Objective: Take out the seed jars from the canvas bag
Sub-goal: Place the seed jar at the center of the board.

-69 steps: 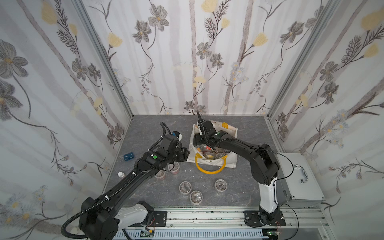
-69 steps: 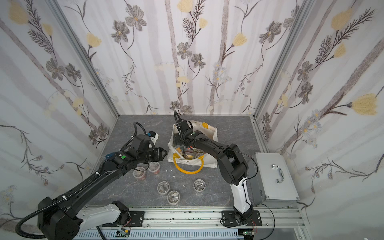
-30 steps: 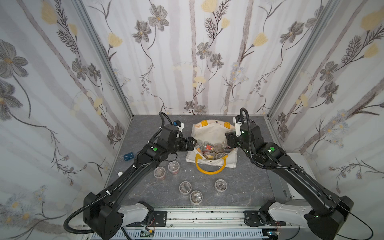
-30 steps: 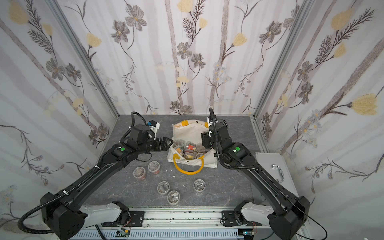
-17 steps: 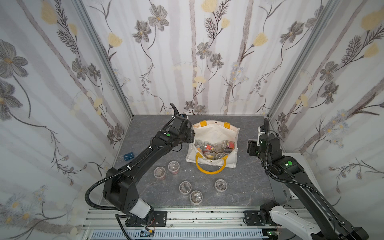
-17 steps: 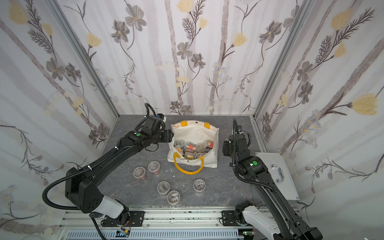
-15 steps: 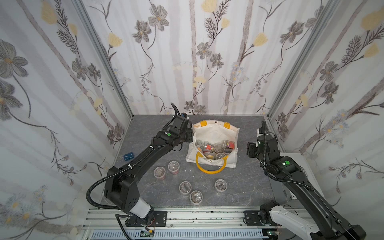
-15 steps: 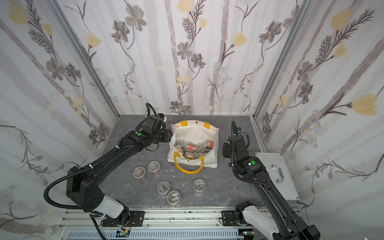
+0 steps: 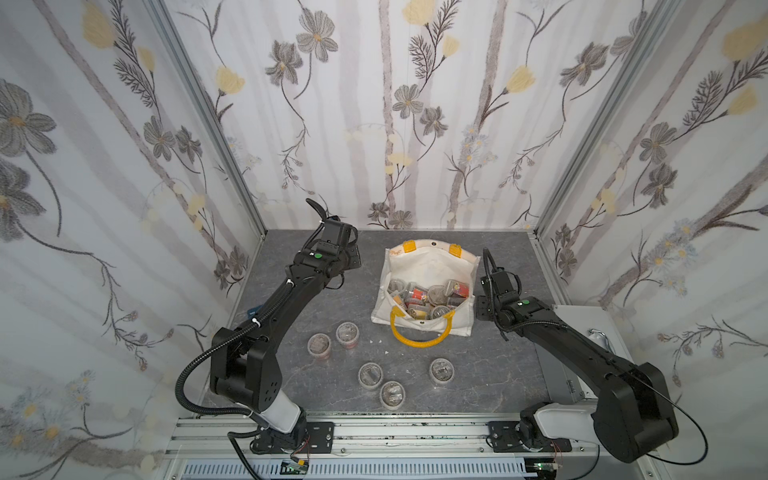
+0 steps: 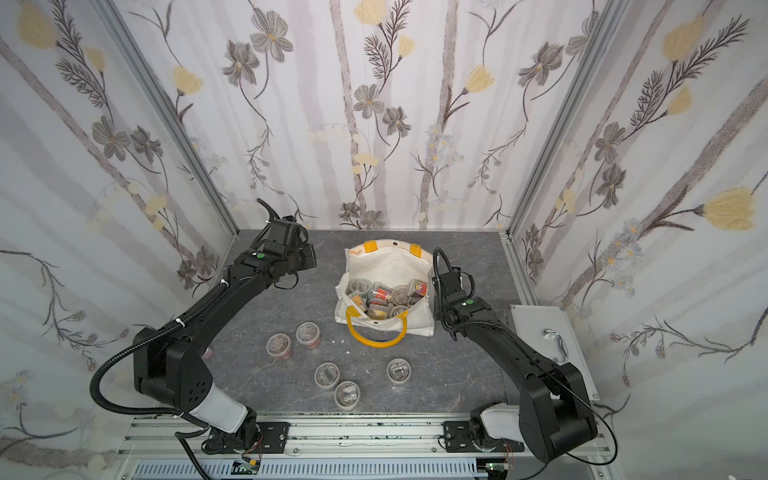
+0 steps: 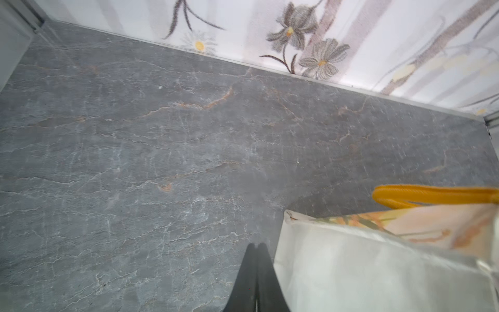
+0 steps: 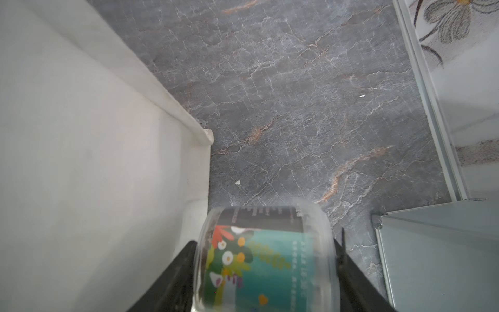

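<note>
Grey stone-veined tabletop (image 9: 478,374), closed in by floral-papered walls (image 9: 374,124) on 3 sides. Toward the back of it lay the canvas bag (image 9: 424,262), mouth gaping upward, 1 yellow handle (image 9: 419,340) looped out flat toward the front. Inside sat a heap of seed jars (image 9: 436,293), tumbled at mixed angles, red and orange bands showing. Out on the surface in front of the bag, 5 further jars stood upright: 2 close together as a pair (image 9: 347,332), and 3 nearer the front rail (image 9: 370,375). Noted the left gripper (image 11: 255,246) with its fingers pressed flat together and nothing between them, over bare tabletop just beside the bag's left side; could not tell whether it brushed the cloth. Noted the right gripper (image 12: 264,241) spread to a jar's width and clamped on 1 green-labelled jar (image 12: 259,270), a finger against each side of it, held above the tabletop just beside the bag's right side, with the silver metal case (image 12: 442,256) near. Both top views hid that jar beneath the wrist.
</note>
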Robot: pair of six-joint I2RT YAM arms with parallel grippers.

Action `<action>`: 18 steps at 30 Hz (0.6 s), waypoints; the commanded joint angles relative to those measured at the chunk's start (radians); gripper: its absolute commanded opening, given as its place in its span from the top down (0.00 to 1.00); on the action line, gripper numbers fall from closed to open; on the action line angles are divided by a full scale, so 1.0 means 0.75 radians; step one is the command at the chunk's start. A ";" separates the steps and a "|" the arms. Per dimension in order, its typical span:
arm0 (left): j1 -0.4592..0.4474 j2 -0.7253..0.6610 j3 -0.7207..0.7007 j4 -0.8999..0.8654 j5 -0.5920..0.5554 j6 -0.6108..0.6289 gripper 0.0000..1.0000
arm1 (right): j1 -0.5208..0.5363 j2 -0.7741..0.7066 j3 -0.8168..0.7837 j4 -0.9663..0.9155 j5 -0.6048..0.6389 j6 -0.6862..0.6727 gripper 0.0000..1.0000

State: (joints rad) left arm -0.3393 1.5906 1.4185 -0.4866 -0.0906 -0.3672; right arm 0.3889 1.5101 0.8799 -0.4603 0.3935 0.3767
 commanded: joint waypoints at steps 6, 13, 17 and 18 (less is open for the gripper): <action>0.022 0.017 0.113 0.034 0.696 0.021 0.16 | -0.080 0.051 0.001 0.106 -0.108 0.064 0.38; -0.160 0.014 0.087 -0.003 0.562 0.088 0.06 | -0.161 -0.004 -0.035 0.107 -0.199 0.066 0.39; -0.215 0.135 0.179 -0.162 0.180 0.075 0.17 | -0.163 -0.005 -0.035 0.101 -0.214 0.067 0.39; -0.225 0.166 0.206 -0.205 0.088 0.082 0.23 | -0.163 -0.003 -0.037 0.100 -0.207 0.065 0.39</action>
State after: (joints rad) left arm -0.4950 1.6760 1.5368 -0.5392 0.2104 -0.3172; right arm 0.2687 1.5105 0.8543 -0.4160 0.2470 0.4152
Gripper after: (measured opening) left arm 0.807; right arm 0.639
